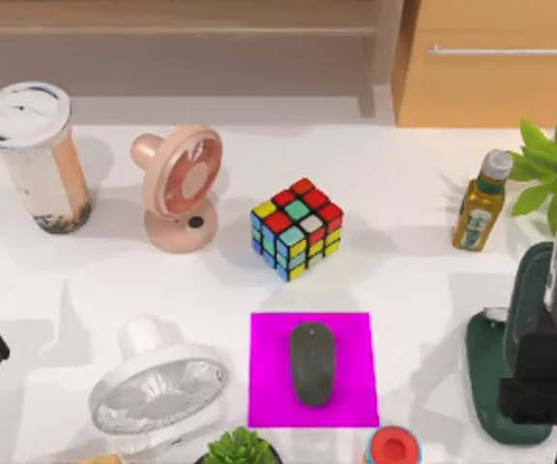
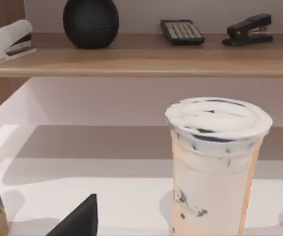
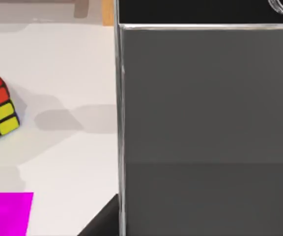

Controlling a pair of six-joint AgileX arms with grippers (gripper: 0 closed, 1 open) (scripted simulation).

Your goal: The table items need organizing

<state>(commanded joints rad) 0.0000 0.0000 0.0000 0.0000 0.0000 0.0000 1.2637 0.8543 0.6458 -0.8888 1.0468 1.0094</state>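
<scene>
While the right gripper holds the smartphone upright, clamped, treat it as rigid, slick glass: grip the edges; mouse sits roughly centred on the magenta mat

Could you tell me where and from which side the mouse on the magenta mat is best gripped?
Probably from straight above, with the jaws closing across its narrow width at mid-body. The mouse lies flat on the mat, long axis running toward the cube, so its long sides are the closest pair of faces, with bare mat beside each.
</scene>
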